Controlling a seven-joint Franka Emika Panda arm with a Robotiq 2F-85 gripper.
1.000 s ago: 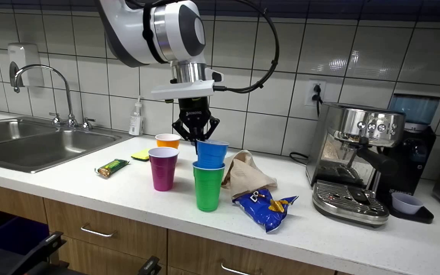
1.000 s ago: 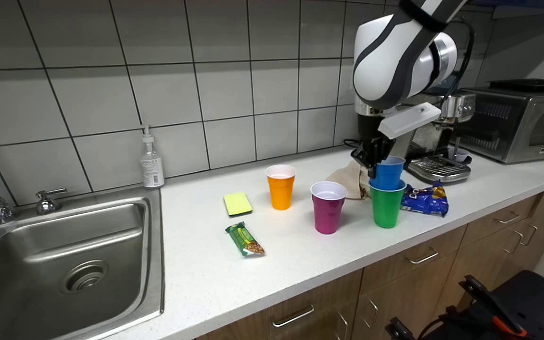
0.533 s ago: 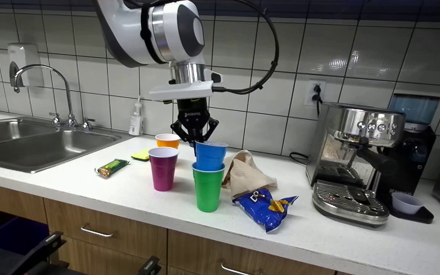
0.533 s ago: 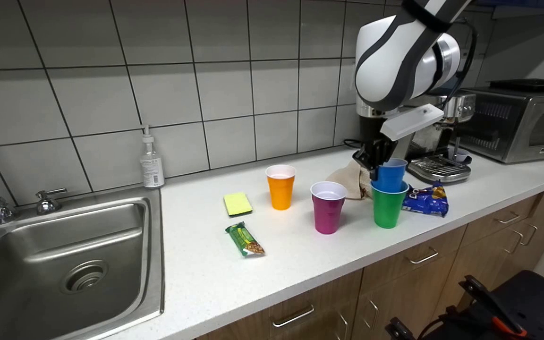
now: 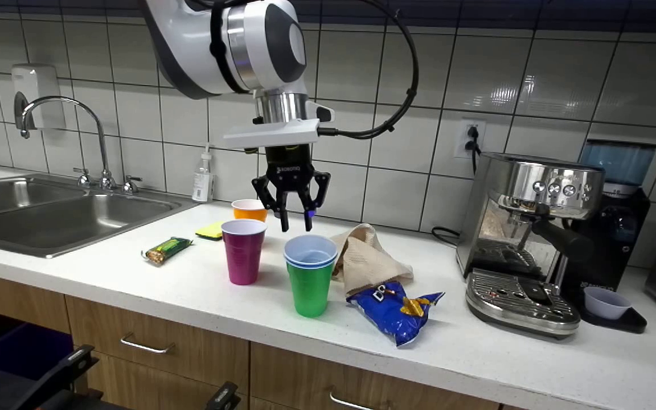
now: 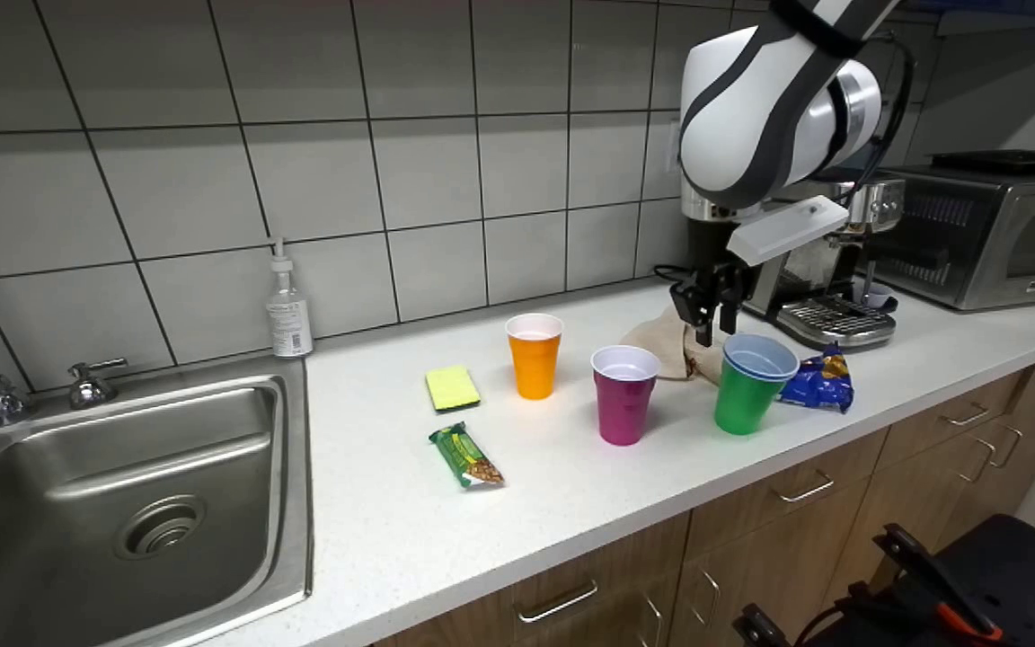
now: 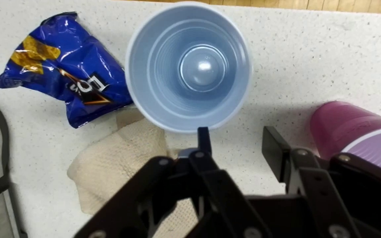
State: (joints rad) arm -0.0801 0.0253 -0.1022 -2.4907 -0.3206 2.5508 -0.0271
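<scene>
My gripper (image 5: 296,228) is open and empty, its two fingertips apart, just behind and above the stacked cups. It also shows in an exterior view (image 6: 717,336) and the wrist view (image 7: 238,142). A blue cup (image 5: 311,250) sits deep inside a green cup (image 5: 310,293); only its rim and inside show. The stack leans towards the counter's front edge. In the wrist view the left fingertip overlaps the blue cup's rim (image 7: 190,124); I cannot tell if they touch. The green cup is hidden there. A purple cup (image 5: 244,256) and an orange cup (image 6: 534,364) stand nearby.
A beige cloth (image 7: 121,162) and a blue chip bag (image 5: 393,313) lie beside the stack. A green snack bar (image 6: 466,456) and yellow sponge (image 6: 452,388) lie nearer the sink (image 6: 302,503). A coffee machine (image 5: 524,250) and soap bottle (image 6: 288,314) stand by the wall.
The gripper has opened and let go of the blue cup. The blue cup has dropped down into the green cup, and the stack has tipped towards the counter's front.
</scene>
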